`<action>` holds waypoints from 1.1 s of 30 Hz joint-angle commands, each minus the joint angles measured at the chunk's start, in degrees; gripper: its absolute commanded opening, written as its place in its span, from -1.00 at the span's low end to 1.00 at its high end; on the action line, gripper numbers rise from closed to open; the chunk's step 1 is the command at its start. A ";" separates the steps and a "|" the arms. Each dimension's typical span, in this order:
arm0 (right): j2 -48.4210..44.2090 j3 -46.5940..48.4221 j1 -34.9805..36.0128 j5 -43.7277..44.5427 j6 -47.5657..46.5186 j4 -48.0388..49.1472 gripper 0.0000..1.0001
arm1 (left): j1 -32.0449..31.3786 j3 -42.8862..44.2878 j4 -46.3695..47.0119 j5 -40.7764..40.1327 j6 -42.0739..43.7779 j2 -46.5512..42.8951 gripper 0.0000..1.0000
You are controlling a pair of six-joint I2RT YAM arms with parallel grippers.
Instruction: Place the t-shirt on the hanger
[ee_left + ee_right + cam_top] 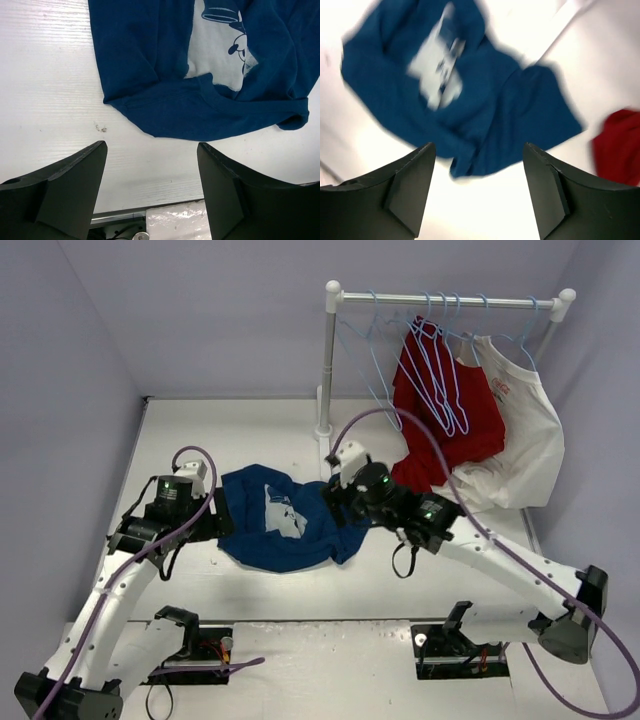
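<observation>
**Navy t-shirt heaped on the table between two empty grippers**

Seen from the top camera alone: a white tubular clothes rail [400, 298] at the far right, thin light-blue wire hangers [365, 350] hooked along it, a red cloth shirt [470, 420] and a white cloth shirt [530, 430] hanging there. Caught by the right wrist camera, badly blurred, only a corner of that red shirt [617, 145]. Sharp only from the left wrist: a white printed patch [215, 50] with a dark cartoon drawing.

By count: one navy t-shirt, one red shirt, one white shirt, one rail, two arms. One hanger bare at the left of the bunch; the rest too overlapped to number.

On the white table [250, 430], mid-way between the arms: the dark navy blue cloth t-shirt [250, 530], crumpled in a loose heap, folded over itself, patch uppermost, right up by the foot of the rail.

At its left edge, the left gripper [222, 515], fingers spread wide, grasping nothing, tips over bare table just short of a folded edge [151, 147]. At its right edge, the right gripper [335, 490], equally spread and empty [479, 147].
</observation>
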 commanded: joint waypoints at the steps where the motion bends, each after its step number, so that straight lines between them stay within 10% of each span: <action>1: -3.08 9.68 -6.48 9.19 -3.37 -0.51 0.37 | 0.31 4.37 2.46 -0.33 2.35 3.97 0.37; 12: 2.57 23.50 -18.22 0.83 -5.92 -0.47 0.39 | -1.05 2.73 11.92 6.69 3.43 13.43 0.36; 33: -5.11 -7.00 -15.94 -17.30 -2.14 1.16 0.25 | -16.53 15.61 12.12 1.90 13.82 48.04 -0.12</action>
